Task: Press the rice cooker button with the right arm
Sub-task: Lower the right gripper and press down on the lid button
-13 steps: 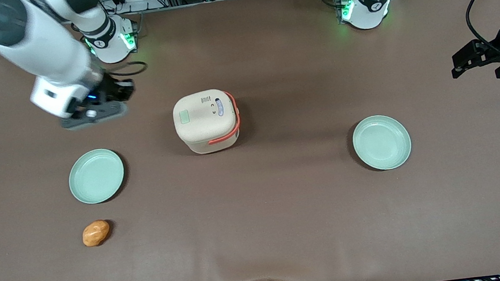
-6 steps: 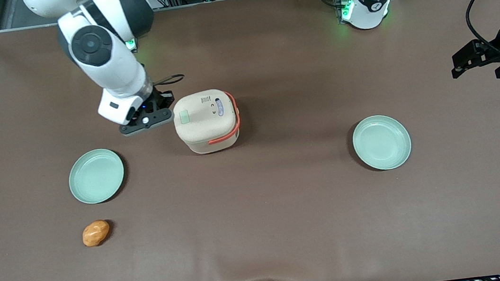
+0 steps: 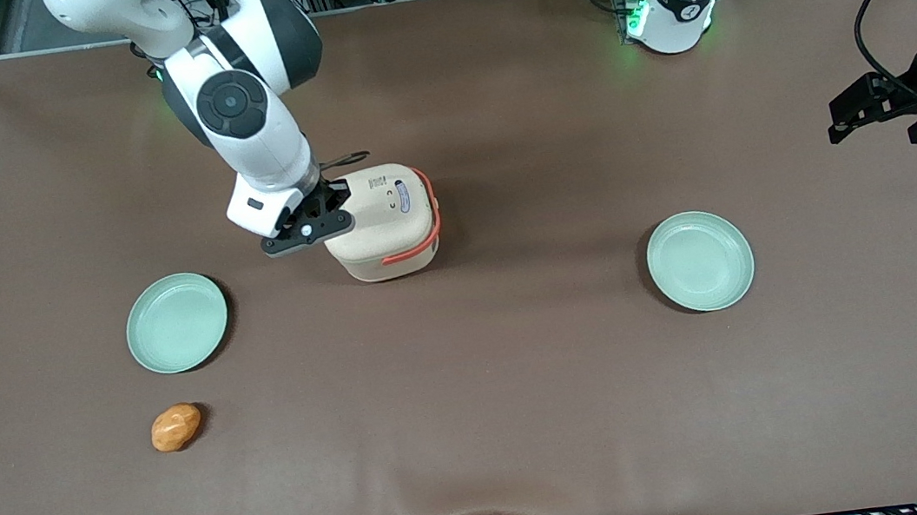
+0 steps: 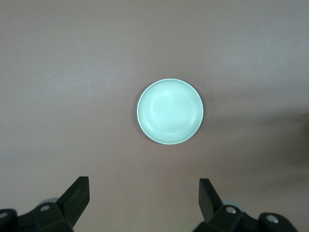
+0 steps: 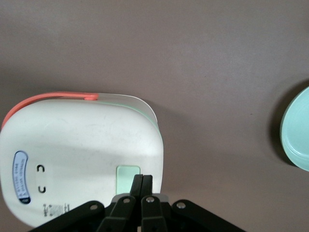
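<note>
The hand, fingers pressed together, is hovering over the pale green button on the cooker sitting mid-tabletop; light, rigid shell, likely sliding unless pressed straight down.

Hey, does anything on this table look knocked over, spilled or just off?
Nothing stands out. The rice cooker sits upright with its lid shut, the gripper poised over its green button, fingers together. Both plates lie flat.
</note>
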`<act>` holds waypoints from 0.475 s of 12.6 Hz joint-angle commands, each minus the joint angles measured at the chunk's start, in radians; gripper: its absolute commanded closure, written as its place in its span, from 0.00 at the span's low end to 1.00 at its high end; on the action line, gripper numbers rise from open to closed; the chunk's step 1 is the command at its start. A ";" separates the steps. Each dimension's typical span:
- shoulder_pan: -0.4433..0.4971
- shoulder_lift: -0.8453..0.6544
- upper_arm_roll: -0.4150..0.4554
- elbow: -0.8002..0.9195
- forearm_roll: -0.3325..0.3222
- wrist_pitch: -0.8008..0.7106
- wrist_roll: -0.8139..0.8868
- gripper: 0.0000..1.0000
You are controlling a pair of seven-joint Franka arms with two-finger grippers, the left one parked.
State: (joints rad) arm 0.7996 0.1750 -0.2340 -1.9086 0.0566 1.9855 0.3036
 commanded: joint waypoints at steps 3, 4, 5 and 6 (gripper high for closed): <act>0.039 0.003 -0.010 -0.067 0.009 0.076 0.011 1.00; 0.043 0.003 -0.010 -0.070 0.009 0.076 0.014 1.00; 0.046 0.003 -0.010 -0.075 0.009 0.075 0.023 1.00; 0.047 0.003 -0.010 -0.075 0.009 0.069 0.035 1.00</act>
State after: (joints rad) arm 0.8317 0.1934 -0.2339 -1.9619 0.0566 2.0455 0.3119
